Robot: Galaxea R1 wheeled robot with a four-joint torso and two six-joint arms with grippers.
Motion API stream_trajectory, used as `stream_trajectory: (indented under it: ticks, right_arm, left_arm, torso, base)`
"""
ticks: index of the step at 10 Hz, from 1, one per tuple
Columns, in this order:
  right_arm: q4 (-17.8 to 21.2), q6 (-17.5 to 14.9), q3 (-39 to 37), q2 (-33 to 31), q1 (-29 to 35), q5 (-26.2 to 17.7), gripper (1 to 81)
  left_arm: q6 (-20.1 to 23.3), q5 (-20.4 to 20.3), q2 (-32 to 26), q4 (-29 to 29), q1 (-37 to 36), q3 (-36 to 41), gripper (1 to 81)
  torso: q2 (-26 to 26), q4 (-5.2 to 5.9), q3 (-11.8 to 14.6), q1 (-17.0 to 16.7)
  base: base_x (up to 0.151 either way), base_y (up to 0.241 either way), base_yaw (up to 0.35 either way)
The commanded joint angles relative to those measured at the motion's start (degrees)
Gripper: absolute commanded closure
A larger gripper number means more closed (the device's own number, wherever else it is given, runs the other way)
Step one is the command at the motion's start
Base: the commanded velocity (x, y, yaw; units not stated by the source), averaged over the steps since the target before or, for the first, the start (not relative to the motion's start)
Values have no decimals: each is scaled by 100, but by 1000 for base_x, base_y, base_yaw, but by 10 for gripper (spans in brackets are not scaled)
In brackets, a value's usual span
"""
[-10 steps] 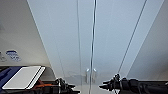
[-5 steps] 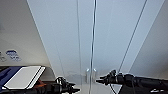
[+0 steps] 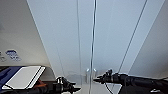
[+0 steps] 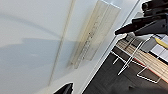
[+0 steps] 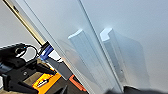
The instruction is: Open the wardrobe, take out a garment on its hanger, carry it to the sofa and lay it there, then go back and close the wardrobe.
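Observation:
The wardrobe (image 3: 62, 37) stands close in front of me, tall and white, with both doors shut. Its two small vertical handles (image 3: 88, 75) sit side by side at the centre seam. My right gripper (image 3: 96, 80) reaches in from the right, its tip just at the right-hand handle (image 3: 95, 73). My left gripper (image 3: 76, 89) hangs lower, left of the seam and a little off the left door. The handles (image 4: 92, 37) show as one pale ridge in the left wrist view, with the right gripper (image 4: 120, 31) beside them. Both handles (image 5: 85, 55) loom large in the right wrist view.
A white flat-topped object on something dark blue (image 3: 23, 77) lies at the lower left by the wall. A white wire frame (image 4: 130, 60) stands on the dark floor beside the wardrobe. An orange part (image 5: 45, 81) shows low near the left arm.
The right arm has pushed leftwards, bringing its gripper from right of the seam up to the handles. The left arm has hardly moved.

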Motion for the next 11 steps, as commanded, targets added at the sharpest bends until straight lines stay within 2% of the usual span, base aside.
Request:
stream_trajectory:
  ticks: [1, 7, 11]
  right_arm:
    - [1, 30, -65, 88, 891, 64, 10]
    - [19, 38, -479, 316, 1032, 126, 10]
    - [36, 38, -558, 510, 1093, 100, 10]
  left_arm:
    - [6, 29, 74, 101, -818, -13, 10]
    - [-2, 142, 232, 162, -853, -111, 10]
    - [7, 169, 664, 180, -888, -524, 10]
  torso:
    - [0, 0, 0, 0]
    - [7, 0, -5, 2]
    - [7, 0, -7, 2]
  base:
    - [0, 0, 0]
    - [0, 0, 0]
    - [0, 0, 0]
